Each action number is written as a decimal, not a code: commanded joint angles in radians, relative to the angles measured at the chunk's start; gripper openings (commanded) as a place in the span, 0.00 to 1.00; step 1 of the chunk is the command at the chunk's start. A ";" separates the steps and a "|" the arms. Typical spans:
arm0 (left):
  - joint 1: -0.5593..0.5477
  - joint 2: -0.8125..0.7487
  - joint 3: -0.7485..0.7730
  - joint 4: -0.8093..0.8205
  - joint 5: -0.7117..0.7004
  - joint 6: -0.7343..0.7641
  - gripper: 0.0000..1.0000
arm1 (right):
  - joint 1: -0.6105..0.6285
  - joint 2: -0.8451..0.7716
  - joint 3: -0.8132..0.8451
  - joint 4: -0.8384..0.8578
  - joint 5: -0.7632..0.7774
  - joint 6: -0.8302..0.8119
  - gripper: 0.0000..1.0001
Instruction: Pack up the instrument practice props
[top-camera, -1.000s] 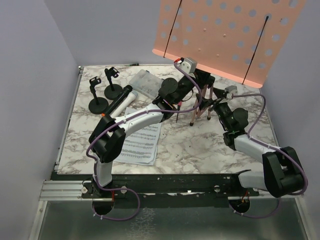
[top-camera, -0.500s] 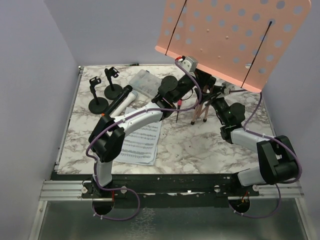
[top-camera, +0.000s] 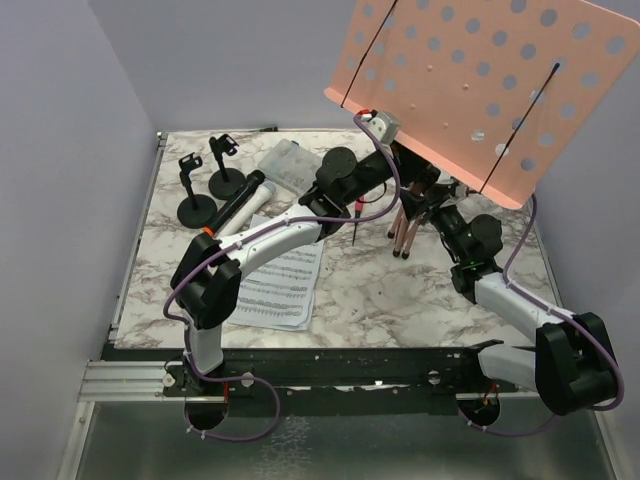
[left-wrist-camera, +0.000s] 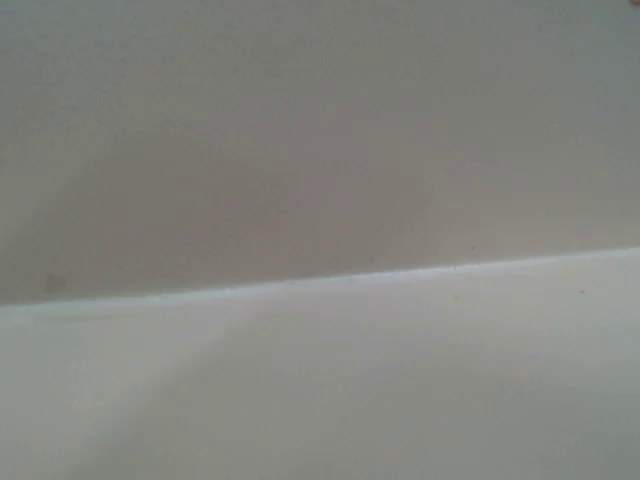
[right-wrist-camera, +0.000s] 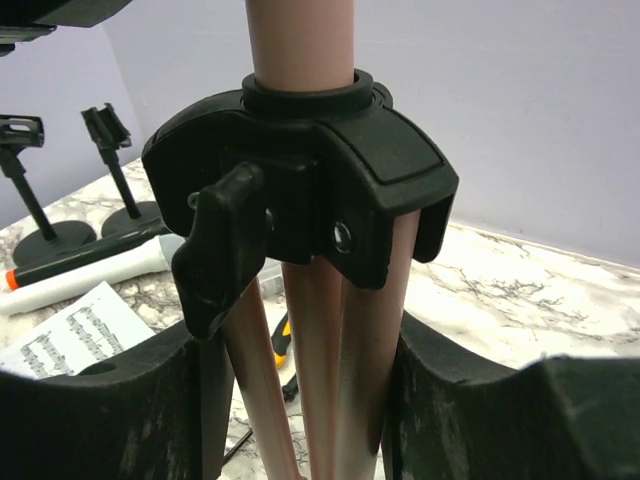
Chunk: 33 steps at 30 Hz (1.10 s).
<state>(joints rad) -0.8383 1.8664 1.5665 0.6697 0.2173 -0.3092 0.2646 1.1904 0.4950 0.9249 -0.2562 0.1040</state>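
The pink tripod (top-camera: 404, 232) stands at the table's middle right, legs folded close together, with its perforated desk (top-camera: 470, 80) tilted high above. My right gripper (top-camera: 428, 207) is half open around the folded legs (right-wrist-camera: 330, 330) just below the black hub (right-wrist-camera: 330, 150). My left gripper (top-camera: 403, 163) reaches under the desk's lower edge, its jaws hidden; the left wrist view shows only blank wall. Two black mic holders (top-camera: 196, 207) (top-camera: 227, 182) stand at the back left. Two microphones (top-camera: 246, 200) lie beside them. White sheet music (top-camera: 283, 283) lies under the left arm.
A clear compartment box (top-camera: 293, 165) lies at the back middle. A red screwdriver (top-camera: 357, 213) lies by the left arm, and a yellow one (right-wrist-camera: 281, 333) shows behind the tripod legs. Lilac walls close the table at back and sides.
The desk has swung right. The tripod legs have drawn together and shifted right. My right arm has barely moved; my left arm followed the desk.
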 joint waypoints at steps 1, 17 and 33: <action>-0.001 -0.085 -0.056 0.055 0.038 -0.084 0.00 | -0.002 -0.004 -0.051 0.087 0.006 0.024 0.54; 0.021 -0.088 -0.158 0.059 0.046 -0.037 0.00 | -0.002 0.243 0.049 0.263 -0.093 0.022 0.68; 0.054 -0.056 -0.012 -0.097 0.101 -0.024 0.00 | -0.002 0.161 0.086 0.084 -0.134 0.061 0.45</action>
<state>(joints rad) -0.7845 1.8072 1.4776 0.6979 0.2653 -0.2970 0.2684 1.4345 0.5713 1.0992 -0.3973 0.1307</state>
